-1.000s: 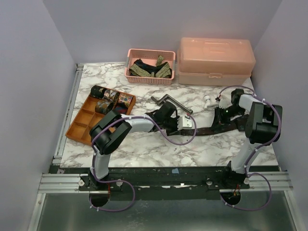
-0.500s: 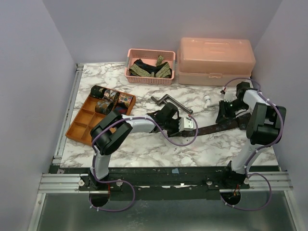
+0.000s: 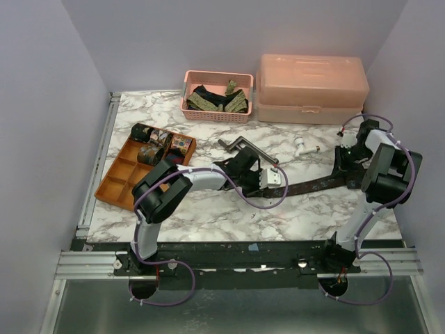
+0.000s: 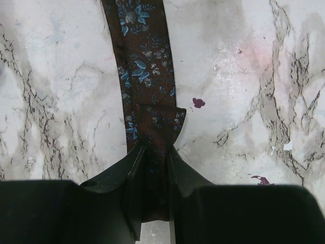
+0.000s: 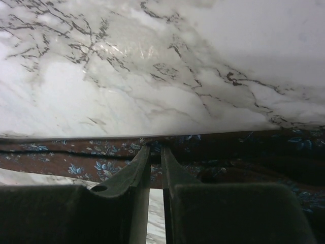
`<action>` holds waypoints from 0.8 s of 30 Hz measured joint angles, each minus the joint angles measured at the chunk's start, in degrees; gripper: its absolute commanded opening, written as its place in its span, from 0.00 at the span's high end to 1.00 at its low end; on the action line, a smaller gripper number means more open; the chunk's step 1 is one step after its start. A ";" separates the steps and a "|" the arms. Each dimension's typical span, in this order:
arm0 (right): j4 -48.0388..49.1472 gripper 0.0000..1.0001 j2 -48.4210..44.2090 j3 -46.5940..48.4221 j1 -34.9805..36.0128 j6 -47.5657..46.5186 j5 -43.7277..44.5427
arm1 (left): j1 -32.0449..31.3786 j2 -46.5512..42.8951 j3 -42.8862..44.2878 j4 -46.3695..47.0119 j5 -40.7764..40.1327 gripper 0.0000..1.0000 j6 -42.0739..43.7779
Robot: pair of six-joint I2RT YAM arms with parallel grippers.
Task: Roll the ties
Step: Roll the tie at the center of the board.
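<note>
A dark brown tie with blue flowers (image 3: pixel 313 184) lies stretched across the marble table between my two grippers. My left gripper (image 3: pixel 272 182) is shut on its narrow end. In the left wrist view the tie (image 4: pixel 144 66) runs away from the jaws, with a short folded flap just ahead of my left gripper (image 4: pixel 154 150). My right gripper (image 3: pixel 344 163) is shut on the tie short of its right end. In the right wrist view my right gripper (image 5: pixel 155 147) pinches the far edge of the tie (image 5: pixel 76 157), which lies crosswise.
An orange compartment tray (image 3: pixel 111 189) at the left holds several rolled ties (image 3: pixel 161 142). A pink basket (image 3: pixel 215 117) at the back holds loose ties (image 3: pixel 215 101). A pink lidded box (image 3: pixel 309 87) stands beside it. A grey crank bar (image 3: pixel 247 147) and a small white object (image 3: pixel 302 145) lie mid-table.
My right gripper has moved right and back along the tie, and the tie now lies straighter and longer. My left gripper has stayed put, still holding the narrow end.
</note>
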 measured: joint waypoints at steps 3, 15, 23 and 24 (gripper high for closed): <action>-0.09 0.83 -0.11 -0.57 -0.61 -0.50 0.76 | -0.02 0.48 1.11 -1.14 0.17 0.80 -0.09; -1.01 0.80 -1.36 -2.03 -3.17 -1.18 3.06 | -0.48 1.18 2.08 -1.75 0.68 0.80 0.02; -6.38 0.56 -2.49 1.60 -3.32 -0.92 -7.89 | -0.48 1.18 2.08 -1.64 0.66 0.76 -1.16; -7.19 0.55 -3.15 1.97 -3.28 -0.83 -10.40 | -0.48 1.18 2.08 -1.62 0.66 0.75 -1.36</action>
